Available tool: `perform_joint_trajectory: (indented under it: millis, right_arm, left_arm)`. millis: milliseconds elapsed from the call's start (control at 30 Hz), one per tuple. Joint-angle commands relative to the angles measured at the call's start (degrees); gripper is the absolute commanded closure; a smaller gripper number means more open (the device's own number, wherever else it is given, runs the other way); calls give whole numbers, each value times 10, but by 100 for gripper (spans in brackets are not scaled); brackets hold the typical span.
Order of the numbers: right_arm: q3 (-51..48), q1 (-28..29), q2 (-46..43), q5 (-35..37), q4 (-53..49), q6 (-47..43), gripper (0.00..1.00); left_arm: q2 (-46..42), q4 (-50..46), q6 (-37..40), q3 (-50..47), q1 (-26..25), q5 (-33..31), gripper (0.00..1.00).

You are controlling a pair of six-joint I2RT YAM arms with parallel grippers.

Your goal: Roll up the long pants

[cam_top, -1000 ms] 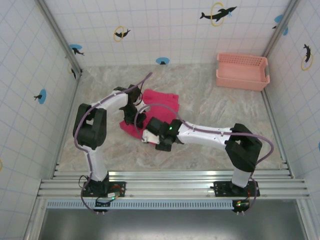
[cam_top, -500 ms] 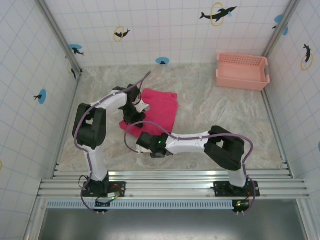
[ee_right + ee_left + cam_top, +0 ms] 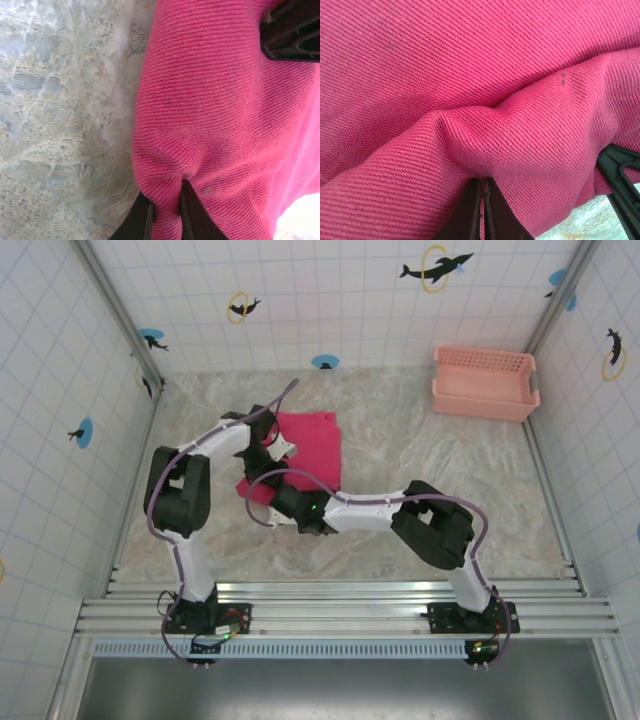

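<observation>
No readable text, number, brand or label anywhere. Only wordless picture marks: black dolphin sticker in yellow ring (image 3: 435,267) on back wall tiles (image 3: 340,300); second ringed dolphin (image 3: 243,308) further left on same wall; dolphin on blue disc (image 3: 325,361) at back wall foot; dolphin on blue disc (image 3: 82,432) on left wall; ringed dolphin (image 3: 612,350) on right wall.

Bright, even light, soft shadows; the long pants (image 3: 470,75) weave is sharp close up.
</observation>
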Motion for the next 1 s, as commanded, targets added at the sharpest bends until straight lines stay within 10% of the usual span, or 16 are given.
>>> perform_joint_trajectory:
  millis: [0, 267, 633, 967]
  right_arm:
    - [10, -21, 12, -104, -93, 8, 100]
    - [165, -53, 2, -418, -367, 33, 100]
    - [191, -155, 27, -820, -332, 174, 100]
    - [278, -225, 129, -871, -325, 298, 100]
  left_arm:
    - [15, -29, 15, -4, 4, -11, 80]
    - [-75, -32, 3, 16, 9, -51, 59]
    - [-174, -93, 13, 76, 17, -108, 49]
    - [-190, -78, 7, 16, 17, -80, 51]
